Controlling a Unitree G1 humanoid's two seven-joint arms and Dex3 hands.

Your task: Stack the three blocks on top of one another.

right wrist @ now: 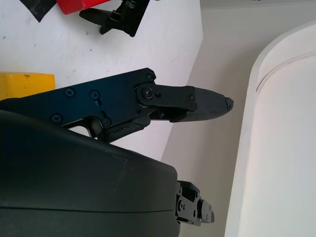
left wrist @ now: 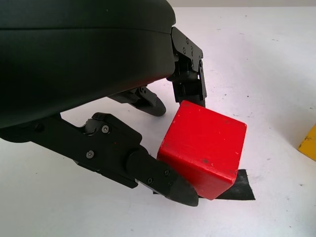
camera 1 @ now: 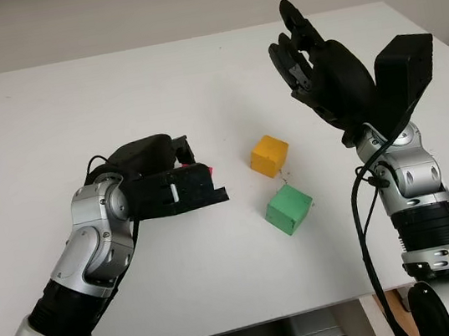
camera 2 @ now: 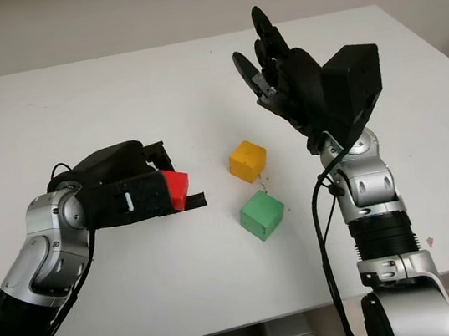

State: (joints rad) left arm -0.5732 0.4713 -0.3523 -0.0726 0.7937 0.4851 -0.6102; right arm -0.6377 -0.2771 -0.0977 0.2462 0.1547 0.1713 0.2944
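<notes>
Left hand point(camera 2: 149, 198) grips red block point(camera 2: 177, 188) (black tape beneath); yellow block point(camera 2: 247, 161), green block point(camera 2: 262, 215) nearby; right hand point(camera 2: 273, 68) raised, empty.

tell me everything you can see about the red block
The red block is a plain cube with a glossy, painted-looking surface, slightly scuffed along its edges. The left hand grips it between black fingers, tilted, left of the yellow block and green block. Whether it touches the white table cannot be told.
</notes>
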